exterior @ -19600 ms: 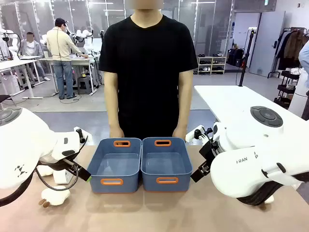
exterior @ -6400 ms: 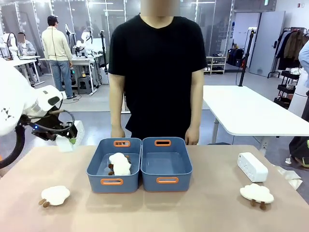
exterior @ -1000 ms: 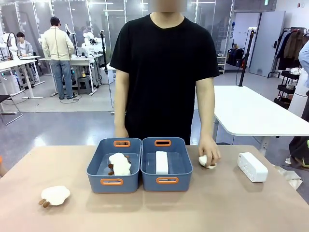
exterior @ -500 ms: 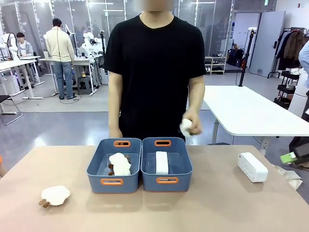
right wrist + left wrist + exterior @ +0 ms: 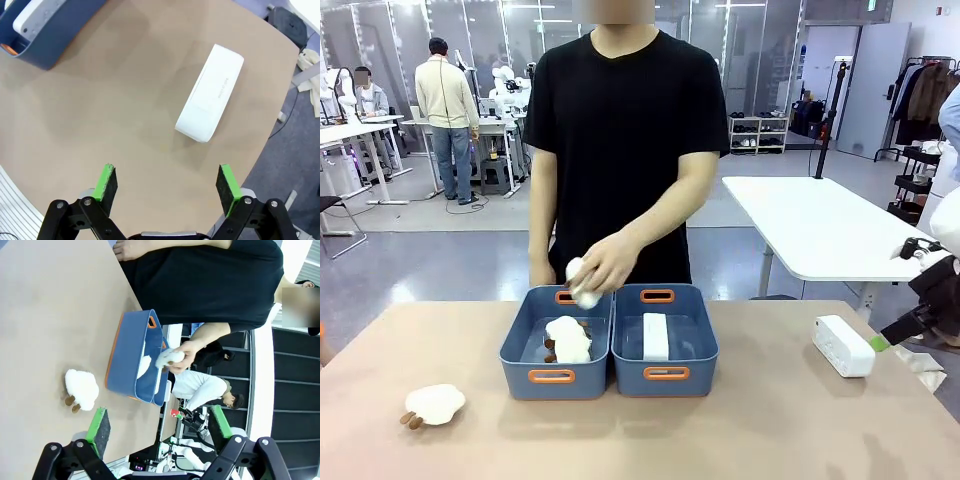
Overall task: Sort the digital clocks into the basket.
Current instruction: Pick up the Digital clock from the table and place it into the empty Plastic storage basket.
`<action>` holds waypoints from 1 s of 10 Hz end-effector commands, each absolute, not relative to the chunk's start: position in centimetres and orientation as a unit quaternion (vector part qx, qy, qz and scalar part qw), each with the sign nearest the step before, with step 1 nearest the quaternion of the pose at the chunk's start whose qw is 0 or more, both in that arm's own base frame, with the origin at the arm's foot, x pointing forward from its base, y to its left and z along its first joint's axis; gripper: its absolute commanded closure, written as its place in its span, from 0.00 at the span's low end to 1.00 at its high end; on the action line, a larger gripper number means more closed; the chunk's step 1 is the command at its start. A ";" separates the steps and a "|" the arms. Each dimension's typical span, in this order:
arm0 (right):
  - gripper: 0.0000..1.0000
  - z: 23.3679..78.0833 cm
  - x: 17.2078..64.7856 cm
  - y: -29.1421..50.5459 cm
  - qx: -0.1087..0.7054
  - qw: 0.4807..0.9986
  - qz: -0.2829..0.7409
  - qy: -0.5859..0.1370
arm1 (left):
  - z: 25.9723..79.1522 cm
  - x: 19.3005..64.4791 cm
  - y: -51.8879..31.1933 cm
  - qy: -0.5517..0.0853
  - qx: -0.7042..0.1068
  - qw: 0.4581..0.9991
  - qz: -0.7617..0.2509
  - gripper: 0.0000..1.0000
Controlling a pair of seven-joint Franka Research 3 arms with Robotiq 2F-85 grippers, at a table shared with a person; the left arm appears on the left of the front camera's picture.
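Half done, as I judge it: one digital clock [image 5: 656,336] lies flat in the right basket [image 5: 698,372], and the second clock [image 5: 210,100] sits on the desk [image 5: 125,115] off to the right, well apart from the bins. Left bin [image 5: 520,365] holds a fluffy toy sheep [image 5: 569,338], the person's hand [image 5: 605,265] hangs over its far rim with what looks like another, and a third sheep [image 5: 435,403] sits at desk left. Right end effector [image 5: 167,182] is spread wide and empty above the second clock; left end effector [image 5: 160,424] is likewise wide apart, holding nothing.
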State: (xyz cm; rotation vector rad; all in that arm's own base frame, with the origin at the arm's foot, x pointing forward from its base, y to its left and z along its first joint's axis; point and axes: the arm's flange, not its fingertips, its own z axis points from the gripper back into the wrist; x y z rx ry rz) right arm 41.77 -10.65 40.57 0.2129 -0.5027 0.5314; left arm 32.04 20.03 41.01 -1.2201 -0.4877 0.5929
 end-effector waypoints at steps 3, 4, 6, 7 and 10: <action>0.00 39.1 47.6 -9.6 0.031 0.934 0.269 -0.232 | 41.0 32.1 20.1 -0.226 -0.569 0.743 0.269 0.00; 0.00 38.3 49.7 -8.5 0.007 0.938 0.268 -0.221 | 41.0 32.1 20.1 -0.226 -0.569 0.743 0.269 0.00; 0.00 37.9 51.5 -7.4 0.033 0.942 0.261 -0.207 | 41.0 32.1 20.1 -0.226 -0.569 0.743 0.269 0.00; 0.00 36.9 52.5 -7.1 0.013 0.949 0.250 -0.193 | 41.0 32.1 20.1 -0.226 -0.569 0.743 0.269 0.00; 0.00 33.8 54.5 -6.8 0.020 0.956 0.246 -0.159 | 41.0 32.1 20.1 -0.226 -0.569 0.743 0.269 0.00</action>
